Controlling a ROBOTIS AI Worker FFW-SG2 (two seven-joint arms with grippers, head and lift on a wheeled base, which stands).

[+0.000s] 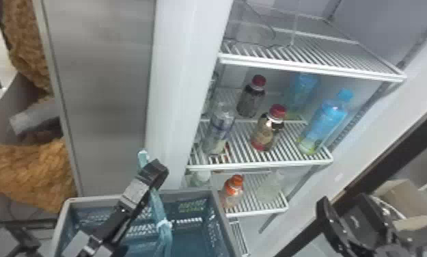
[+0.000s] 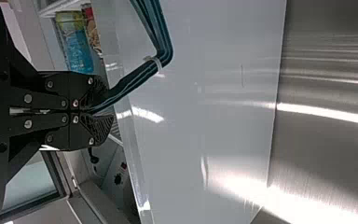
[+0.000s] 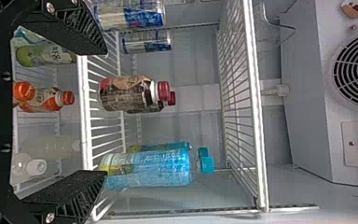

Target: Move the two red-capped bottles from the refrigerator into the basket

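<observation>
Basket (image 1: 188, 193) partly past bottom edge

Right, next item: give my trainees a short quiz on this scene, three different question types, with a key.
1. True or false: the right gripper is shut on a bottle.

2. Multiple choice: what is the left gripper holding?
A) a red-capped bottle
B) the basket handle
C) a fridge shelf

3. Fill in the blank: the tall bottles to the robot's right of the red-capped bottles have ____ caps.

Key: 1 false; 2 B; 3 blue.
</observation>
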